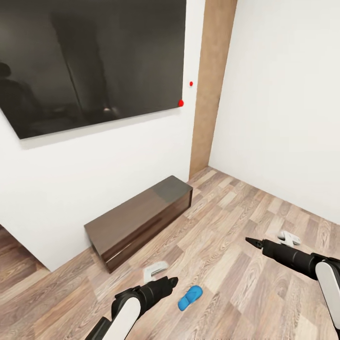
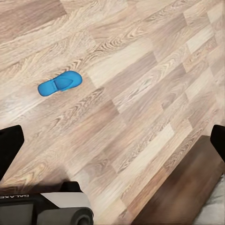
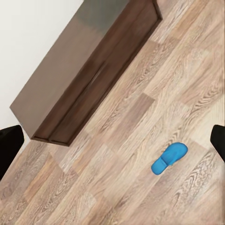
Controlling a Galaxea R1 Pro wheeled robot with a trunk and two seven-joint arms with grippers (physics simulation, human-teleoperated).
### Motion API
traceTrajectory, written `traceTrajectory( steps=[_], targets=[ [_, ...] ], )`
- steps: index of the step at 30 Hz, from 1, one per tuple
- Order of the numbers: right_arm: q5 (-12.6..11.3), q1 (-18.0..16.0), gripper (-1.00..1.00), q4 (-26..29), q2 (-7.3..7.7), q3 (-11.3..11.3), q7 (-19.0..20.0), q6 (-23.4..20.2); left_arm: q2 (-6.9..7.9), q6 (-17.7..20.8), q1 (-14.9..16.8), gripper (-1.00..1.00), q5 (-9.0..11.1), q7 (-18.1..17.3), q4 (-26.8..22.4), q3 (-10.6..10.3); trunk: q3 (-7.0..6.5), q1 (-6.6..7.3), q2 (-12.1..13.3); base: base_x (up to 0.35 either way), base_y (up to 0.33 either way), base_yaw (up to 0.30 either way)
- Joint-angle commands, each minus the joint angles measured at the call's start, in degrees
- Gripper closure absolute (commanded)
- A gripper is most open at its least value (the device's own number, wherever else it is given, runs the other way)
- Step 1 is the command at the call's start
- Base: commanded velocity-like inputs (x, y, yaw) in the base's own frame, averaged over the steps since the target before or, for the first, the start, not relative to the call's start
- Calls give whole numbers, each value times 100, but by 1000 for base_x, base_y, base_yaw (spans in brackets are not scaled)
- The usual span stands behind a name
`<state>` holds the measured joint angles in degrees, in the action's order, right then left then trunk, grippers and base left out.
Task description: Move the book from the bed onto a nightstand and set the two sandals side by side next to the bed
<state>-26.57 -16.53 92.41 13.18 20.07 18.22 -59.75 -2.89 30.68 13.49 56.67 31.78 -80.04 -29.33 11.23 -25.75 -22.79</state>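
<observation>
Head view: corner of the bedroom, plain white walls point(image 1: 283, 104) and light brown wood-plank floor point(image 1: 226, 245). Big dark glossy panel point(image 1: 89, 61) hangs on the left wall, dim reflections in it; two small red dots just off its right edge. A vertical wood strip point(image 1: 212, 85) runs up the corner btwn the two walls. Long low dark brown bench point(image 1: 141, 219) sits on the floor against the left wall, top bare, nothing on it. One blue sandal point(image 1: 190, 297) lies flat on the planks, near the bench's front end but apart from it, just beside the left arm's tip. Left gripper point(image 1: 171, 282) hangs low over the floor close to the sandal; can't tell how its fingers stand here. Right gripper point(image 1: 251, 242) reaches fwd on the right, well apart from the sandal, tip looks narrow & pointed from this angle. Two small white-grey objects lie on the floor, one point(image 1: 155, 270) btwn bench and left arm, one point(image 1: 289, 237) behind the right arm; too small to ID.

Left wrist view: planks, the sandal point(image 2: 60, 83) lying alone, sole down. Dark fingers point(image 2: 9, 152) sit at both frame edges, wide apart, nothing btwn them. A dark brown corner of the bench point(image 2: 187, 192) cuts in at one side.

Right wrist view: the bench point(image 3: 84, 70) along the white wall, a seam visible down its front face. Sandal point(image 3: 169, 158) on the floor, clear of the bench. Fingers point(image 3: 9, 147) spread wide at the frame edges, holding nothing.
</observation>
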Motion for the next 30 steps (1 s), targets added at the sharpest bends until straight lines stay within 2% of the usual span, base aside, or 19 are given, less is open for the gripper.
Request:
traceTrajectory(
  steps=[1,20,30],
  targets=[
    [51,-7,-100,2,0,8,59,-25,0,3,5,-100,58,57,-9,-3,12,-4,-12,0,0,-286],
    [42,-38,-100,-60,-6,55,50,-25,4,-1,5,-100,60,56,-16,4,12,-4,-12,0,0,-286],
    [46,-185,-100,-367,-25,56,28,-25,6,-1,5,-100,62,56,-38,6,12,-4,-12,0,0,-286]
  ],
)
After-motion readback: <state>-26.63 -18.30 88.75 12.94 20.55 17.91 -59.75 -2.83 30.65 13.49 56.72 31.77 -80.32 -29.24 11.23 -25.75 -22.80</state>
